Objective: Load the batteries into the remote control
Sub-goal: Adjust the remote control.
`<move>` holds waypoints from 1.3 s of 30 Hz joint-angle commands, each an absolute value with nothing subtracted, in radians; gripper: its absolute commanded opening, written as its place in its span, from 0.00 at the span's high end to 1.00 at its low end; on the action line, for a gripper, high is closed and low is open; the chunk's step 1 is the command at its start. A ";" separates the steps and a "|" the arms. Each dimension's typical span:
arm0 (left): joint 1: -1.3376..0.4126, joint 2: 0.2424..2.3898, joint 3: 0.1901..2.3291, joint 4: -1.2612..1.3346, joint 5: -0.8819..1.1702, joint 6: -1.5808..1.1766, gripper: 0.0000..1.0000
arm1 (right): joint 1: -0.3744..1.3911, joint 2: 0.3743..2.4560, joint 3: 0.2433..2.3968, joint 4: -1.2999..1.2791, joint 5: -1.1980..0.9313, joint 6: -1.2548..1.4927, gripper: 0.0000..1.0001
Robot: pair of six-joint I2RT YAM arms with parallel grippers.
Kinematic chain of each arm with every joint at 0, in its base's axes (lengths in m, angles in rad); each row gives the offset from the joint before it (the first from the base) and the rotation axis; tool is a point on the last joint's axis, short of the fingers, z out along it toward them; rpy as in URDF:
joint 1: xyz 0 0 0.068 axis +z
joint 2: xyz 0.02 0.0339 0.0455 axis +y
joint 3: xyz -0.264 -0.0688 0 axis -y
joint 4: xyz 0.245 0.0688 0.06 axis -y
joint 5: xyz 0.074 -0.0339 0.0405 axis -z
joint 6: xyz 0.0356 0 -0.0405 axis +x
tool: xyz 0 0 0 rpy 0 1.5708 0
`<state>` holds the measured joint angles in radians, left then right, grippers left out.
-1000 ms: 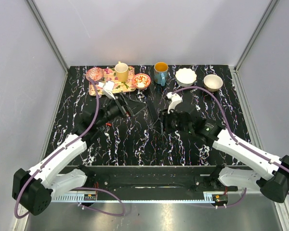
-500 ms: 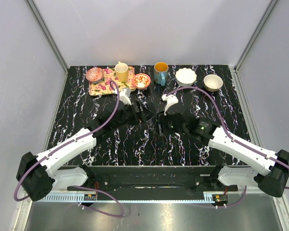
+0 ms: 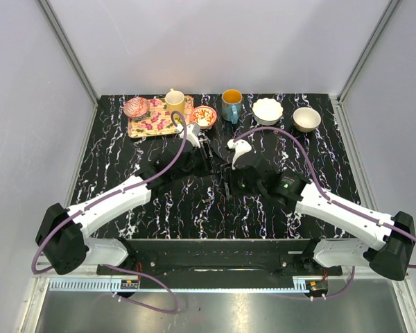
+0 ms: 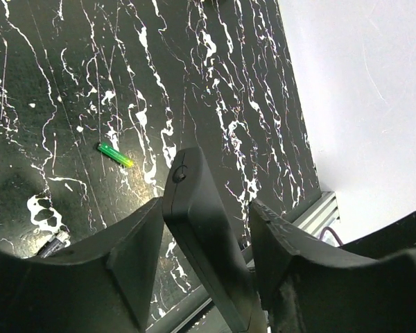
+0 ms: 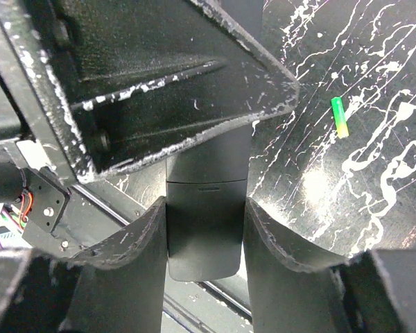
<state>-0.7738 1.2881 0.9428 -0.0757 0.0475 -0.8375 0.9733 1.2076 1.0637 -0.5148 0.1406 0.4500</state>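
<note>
The black remote control (image 3: 218, 170) hangs above the table's middle between both arms. My right gripper (image 5: 205, 205) is shut on its lower end (image 5: 206, 229), one finger on each long side. My left gripper (image 4: 206, 208) is closing on the other end of the remote control (image 4: 201, 229), which lies slanted between the jaws. From above, the left gripper (image 3: 205, 154) sits just behind the right gripper (image 3: 230, 182). One green battery (image 4: 115, 155) lies loose on the black marble table; it also shows in the right wrist view as a battery (image 5: 340, 116).
Along the back edge stand a floral tray (image 3: 152, 119), a pink bowl (image 3: 136, 107), a yellow cup (image 3: 175, 103), a red bowl (image 3: 203, 116), a teal mug (image 3: 231, 105) and two white bowls (image 3: 267, 109) (image 3: 306, 118). White walls enclose the table.
The left arm swung right from near the tray to the remote control, and its jaws closed from wide open to half open around it. The right arm shifted slightly left, still holding the remote.
</note>
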 commanded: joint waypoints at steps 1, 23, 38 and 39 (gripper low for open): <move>-0.788 1.295 0.989 -0.041 0.029 -0.830 0.53 | 0.980 1.198 1.115 -0.489 0.187 0.448 1.00; -0.724 1.152 0.807 0.142 -0.034 -0.862 1.00 | 0.980 1.109 1.118 -0.529 0.152 0.485 0.18; -0.644 0.943 0.450 0.841 -0.043 -0.845 1.00 | 0.939 0.946 0.775 -0.063 0.077 0.848 0.09; -0.644 0.943 0.419 0.874 -0.049 -0.853 1.00 | 0.922 0.957 0.764 -0.010 0.046 0.873 0.09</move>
